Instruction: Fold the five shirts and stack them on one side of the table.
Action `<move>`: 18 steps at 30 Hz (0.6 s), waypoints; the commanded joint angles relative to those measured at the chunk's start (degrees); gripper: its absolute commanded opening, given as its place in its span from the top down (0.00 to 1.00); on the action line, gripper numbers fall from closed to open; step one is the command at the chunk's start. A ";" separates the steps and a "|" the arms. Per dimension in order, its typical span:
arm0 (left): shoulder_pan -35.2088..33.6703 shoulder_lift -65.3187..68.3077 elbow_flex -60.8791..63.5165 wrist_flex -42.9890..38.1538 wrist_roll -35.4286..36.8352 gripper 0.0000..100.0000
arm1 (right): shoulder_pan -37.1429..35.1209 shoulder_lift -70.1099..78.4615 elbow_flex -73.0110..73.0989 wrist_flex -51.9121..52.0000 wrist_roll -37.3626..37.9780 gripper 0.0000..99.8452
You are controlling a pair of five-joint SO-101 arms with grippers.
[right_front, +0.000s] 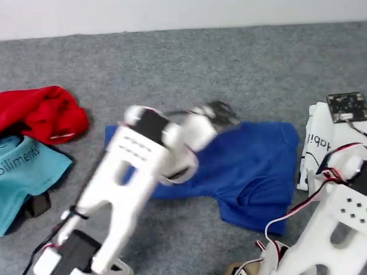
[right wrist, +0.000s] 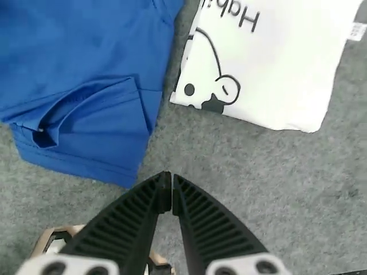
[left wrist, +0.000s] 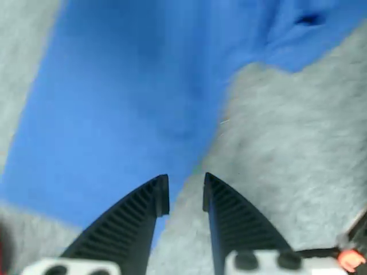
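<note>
Grey, carpet-like worktop (right_front: 229, 56) with the blue shirt (right_front: 252, 165) lying mostly flat in the middle. A crumpled red shirt (right_front: 42, 113) and a teal shirt (right_front: 20, 175) sit off to the left, and a white shirt (right wrist: 269, 63) that looks folded is just beside it on the right. My guess is the blue one handles like any tee: light, limp and not slippery, but it'll sag and bunch as soon as it's lifted, and the fuzzy surface probably drags on it. I'd pinch a hem corner or a sleeve edge, pressing down enough to catch the thin cloth. The left arm (right_front: 124, 176) is stretched out over the shirt's left part. The left hand (left wrist: 184, 195) points down right where blue meets grey, fingers a little apart with nothing between them. The right arm (right_front: 345, 222) sits back at the near right. The right hand (right wrist: 172, 192) hovers over bare grey just near of the collar end — fingertips pressed together, empty.
</note>
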 commanded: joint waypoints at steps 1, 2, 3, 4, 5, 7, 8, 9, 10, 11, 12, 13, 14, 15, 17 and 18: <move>8.00 0.88 -0.31 -3.60 1.49 0.88 | 0.75 -1.19 0.09 1.89 0.62 0.99; 9.41 1.41 -0.31 -4.75 1.49 0.87 | 0.75 -1.19 0.09 1.80 0.62 0.99; 10.81 1.93 -0.31 -5.71 1.49 0.85 | 0.75 -1.19 0.09 1.71 0.62 0.99; 11.78 2.46 -0.31 -6.59 1.67 0.83 | 0.75 -1.19 0.09 1.71 0.62 0.99; 12.57 3.08 -0.31 -7.74 2.64 0.81 | 0.75 -1.19 0.09 1.71 0.62 0.99; 13.63 4.57 -0.31 -9.76 4.66 0.78 | 0.75 -1.19 0.09 1.71 0.62 0.99; 14.24 5.45 -0.31 -10.55 4.84 0.77 | 0.75 -1.19 0.09 1.80 0.62 0.99; 14.77 6.42 -0.40 -11.08 4.84 0.77 | 0.75 -1.19 0.09 1.89 0.62 0.99; 15.30 7.38 -0.40 -11.78 4.84 0.77 | 0.75 -1.19 0.09 1.98 0.62 0.99; 16.00 8.35 -0.40 -12.40 4.92 0.77 | 0.75 -1.19 0.09 1.98 0.62 0.99; 16.53 9.32 -0.40 -13.19 5.01 0.77 | 0.75 -1.19 0.09 1.98 0.62 0.99; 17.14 10.11 -0.40 -13.98 5.01 0.77 | 0.75 -1.19 0.09 1.98 0.62 0.99; 17.67 10.81 -0.40 -14.86 5.01 0.77 | 0.75 -1.19 0.09 1.98 0.62 0.99; 18.11 11.43 -0.40 -15.82 5.01 0.77 | 0.75 -1.19 0.09 1.98 0.62 0.99; 18.81 12.66 -0.40 -17.41 5.01 0.77 | 0.75 -1.19 0.18 1.98 0.62 0.99; 19.08 13.36 -0.40 -18.02 5.01 0.77 | 0.75 -1.19 0.18 1.98 0.53 0.99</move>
